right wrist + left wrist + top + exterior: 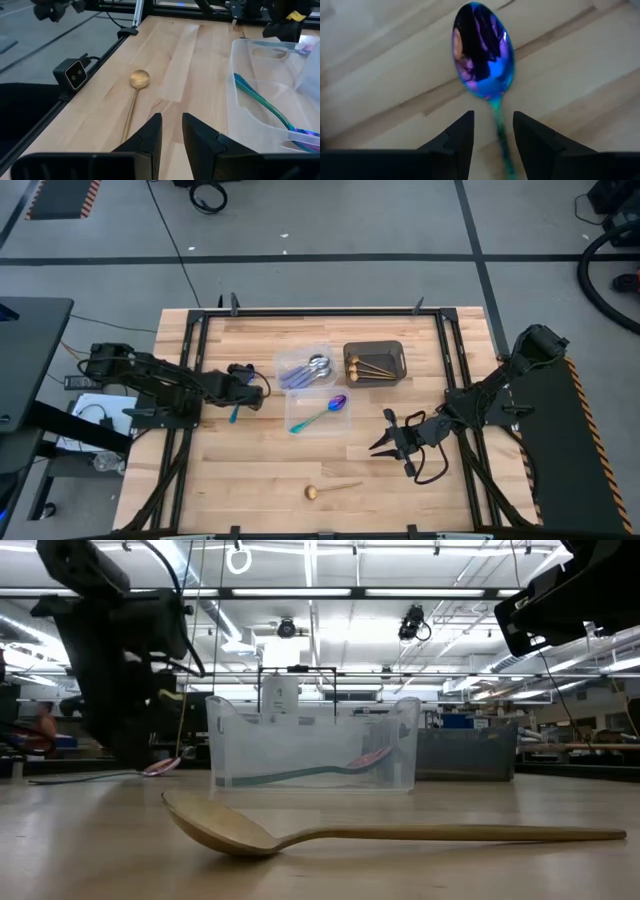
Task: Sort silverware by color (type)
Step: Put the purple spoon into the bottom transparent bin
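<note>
Left gripper (492,132) part-open, straddling the iridescent spoon's (482,52) handle on the table's left; right gripper (171,131) slightly open, empty

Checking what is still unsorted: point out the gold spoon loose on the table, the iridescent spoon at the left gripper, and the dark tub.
gold spoon (312,493), high view, on its bowl.
iridescent spoon (482,50), left wrist view, on its bowl.
dark tub (375,347), high view, on its far rim.

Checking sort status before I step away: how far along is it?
Mostly done. Silver spoons sit in one clear tub, gold spoons in the dark tub, one iridescent spoon in the second clear tub. In hand: left end effector straddles another iridescent spoon, not closed. Left: a gold spoon on the table; right end effector waits open.
</note>
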Tool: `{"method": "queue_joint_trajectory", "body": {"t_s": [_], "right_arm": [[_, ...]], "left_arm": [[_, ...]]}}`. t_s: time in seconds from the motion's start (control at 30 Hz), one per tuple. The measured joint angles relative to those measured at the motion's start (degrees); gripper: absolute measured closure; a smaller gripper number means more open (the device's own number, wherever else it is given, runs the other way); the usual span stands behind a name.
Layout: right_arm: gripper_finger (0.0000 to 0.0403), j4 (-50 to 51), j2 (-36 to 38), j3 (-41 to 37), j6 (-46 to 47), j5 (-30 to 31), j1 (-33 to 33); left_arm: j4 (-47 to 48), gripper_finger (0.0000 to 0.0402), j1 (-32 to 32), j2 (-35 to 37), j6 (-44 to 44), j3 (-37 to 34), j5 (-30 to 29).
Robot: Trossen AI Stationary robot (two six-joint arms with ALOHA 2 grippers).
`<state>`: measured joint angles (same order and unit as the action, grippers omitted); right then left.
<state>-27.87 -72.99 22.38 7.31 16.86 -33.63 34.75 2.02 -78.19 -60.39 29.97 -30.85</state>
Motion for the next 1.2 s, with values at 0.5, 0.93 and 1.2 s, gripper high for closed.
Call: {"method": "queue_joint_trajectory", "body": {"t_s": [0.5, 0.93, 1.2], "right_arm": [[0.0316, -0.8, 0.0, 0.0, -0.2, 0.0, 0.0], [0.0316, -0.8, 0.0, 0.0, -0.1, 0.0, 0.0], [0.0316, -0.8, 0.0, 0.0, -0.8, 0.0, 0.0]], "left_arm": [[-8.6, 0.0295, 0.5, 0.1, -5.9, -5.6, 3.1], [-12.6, 0.0384, 2.3, 0.3, -1.6, -5.2, 2.8], [-4.8, 0.0384, 2.3, 1.2, 5.4, 4.9, 4.3]]}}
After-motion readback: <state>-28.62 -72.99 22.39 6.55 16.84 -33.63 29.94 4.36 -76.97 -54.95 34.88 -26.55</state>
